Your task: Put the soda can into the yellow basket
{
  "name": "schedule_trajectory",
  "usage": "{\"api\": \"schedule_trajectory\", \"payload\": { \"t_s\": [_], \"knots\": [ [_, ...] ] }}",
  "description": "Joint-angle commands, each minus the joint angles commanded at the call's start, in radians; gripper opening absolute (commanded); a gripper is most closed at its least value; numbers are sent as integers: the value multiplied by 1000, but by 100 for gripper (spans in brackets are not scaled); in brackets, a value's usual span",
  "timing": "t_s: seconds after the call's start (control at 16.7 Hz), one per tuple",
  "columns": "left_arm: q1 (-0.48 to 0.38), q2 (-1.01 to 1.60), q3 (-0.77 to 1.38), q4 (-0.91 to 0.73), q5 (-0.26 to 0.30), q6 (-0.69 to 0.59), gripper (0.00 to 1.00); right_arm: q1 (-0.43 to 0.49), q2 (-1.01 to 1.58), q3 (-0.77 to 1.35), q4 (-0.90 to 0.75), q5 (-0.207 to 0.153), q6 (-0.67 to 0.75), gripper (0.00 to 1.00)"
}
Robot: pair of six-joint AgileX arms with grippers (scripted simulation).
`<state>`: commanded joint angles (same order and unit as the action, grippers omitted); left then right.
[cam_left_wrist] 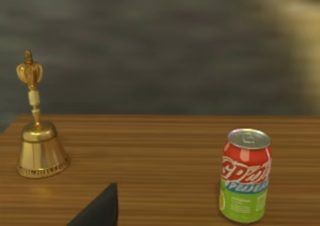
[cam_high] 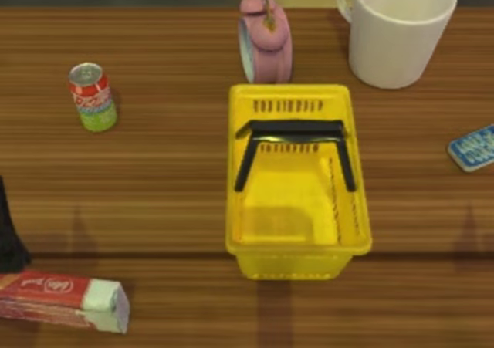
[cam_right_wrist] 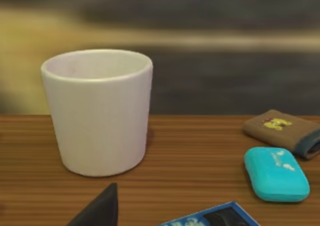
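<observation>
Soda can: the soda can [cam_high: 93, 96] stood upright on the wooden table [cam_high: 170, 178] toward the far left, well apart from the basket; in my left wrist view it [cam_left_wrist: 245, 175] showed its silver top, red-and-white label and green lower half.
Yellow basket: the yellow basket [cam_high: 296, 180] sat near the middle of the table, its two black handles [cam_high: 293, 143] folded across the open top, nothing lying inside.
Left gripper: only a dark tip of my left gripper [cam_left_wrist: 100, 210] showed at the edge of the left wrist view, short of the can and touching nothing; I could not tell how far its fingers stood apart. In the top view a dark part of my left arm [cam_high: 9, 228] sat at the left edge.
Right gripper: a dark tip of my right gripper [cam_right_wrist: 100, 210] showed in the right wrist view, facing the white mug; I could not tell its opening, and it held nothing I could see.
Beyond the basket: a pink alarm clock [cam_high: 265, 39] stood just behind the basket's far rim, and the big white mug [cam_high: 395, 25] stood to its right.
Left side: a gold hand bell [cam_left_wrist: 39, 136] stood upright on the table, apart from the can; a red and pale-green box [cam_high: 65, 299] lay at the near left corner.
Right side: a blue patterned item [cam_high: 472, 147] lay at the right edge; a turquoise case [cam_right_wrist: 275, 174] and a brown pouch [cam_right_wrist: 282, 131] lay close together, the case nearer my wrist camera.
</observation>
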<state>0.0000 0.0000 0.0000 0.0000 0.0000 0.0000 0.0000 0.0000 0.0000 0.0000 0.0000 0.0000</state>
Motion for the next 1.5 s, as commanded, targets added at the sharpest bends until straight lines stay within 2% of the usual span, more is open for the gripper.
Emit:
{"api": "schedule_trajectory", "payload": {
  "t_s": [0.36,0.66,1.02,1.5],
  "knots": [
    [-9,76,65,-60,7,29,100,0,0,0,0,0,0,100],
    [-31,337,310,-249,28,120,100,0,0,0,0,0,0,100],
    [-63,795,829,-548,68,258,100,0,0,0,0,0,0,100],
    [-98,1503,1726,-953,119,435,100,0,0,0,0,0,0,100]
  ]
}}
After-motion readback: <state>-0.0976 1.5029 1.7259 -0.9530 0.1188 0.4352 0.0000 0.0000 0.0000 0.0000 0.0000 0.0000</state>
